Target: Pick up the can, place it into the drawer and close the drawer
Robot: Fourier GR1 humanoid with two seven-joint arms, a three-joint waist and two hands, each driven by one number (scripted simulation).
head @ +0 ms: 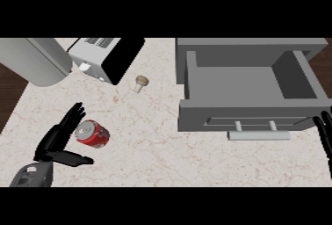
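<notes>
Evidently we are at the pick-up: our left hand [55,144], spread wide, sits just beside the can [92,134], which stands upright on the counter [162,158], well apart from the open drawer [214,110]. Next, we judge, the fingers [71,117] must curl round it.

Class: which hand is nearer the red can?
Left. The left hand sits just left of the can; the right hand rests at the far right edge, beside the drawer.
</notes>
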